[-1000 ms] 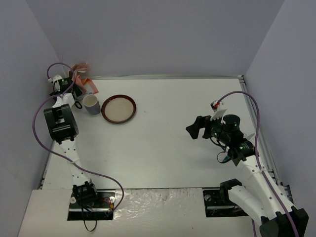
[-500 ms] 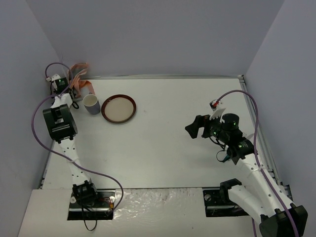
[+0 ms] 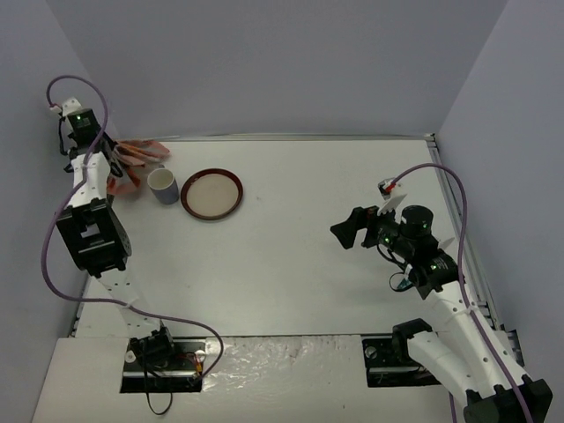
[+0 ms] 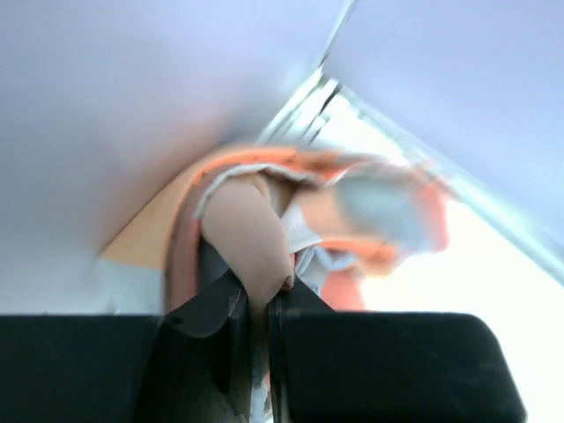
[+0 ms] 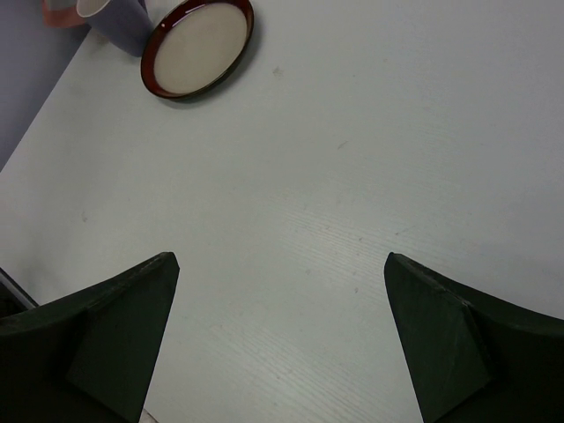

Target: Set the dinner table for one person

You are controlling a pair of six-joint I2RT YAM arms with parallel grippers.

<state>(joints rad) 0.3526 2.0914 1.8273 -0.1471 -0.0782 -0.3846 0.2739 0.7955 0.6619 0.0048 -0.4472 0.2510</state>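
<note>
The dinner table [image 3: 291, 273] is a large white tabletop. At its far left corner lies an orange-and-blue plaid cloth mat [image 3: 143, 152], bunched up. My left gripper [image 3: 124, 174] is at that corner. In the left wrist view my left gripper [image 4: 261, 298] is shut on a fold of the cloth mat [image 4: 361, 207], which looks blurred. A bluish mug [image 3: 163, 186] stands beside a dark-rimmed plate [image 3: 211, 193]. My right gripper [image 3: 349, 232] is open and empty over the right middle of the table. The right wrist view shows my right gripper [image 5: 280, 264] with only bare table [image 5: 352, 159] between its jaws.
The plate [image 5: 197, 48] and the mug [image 5: 115, 19] show at the top left of the right wrist view, with a bit of the cloth [image 5: 60, 13] behind. Grey walls close the left, back and right sides. A metal rail [image 3: 451, 211] runs along the right edge.
</note>
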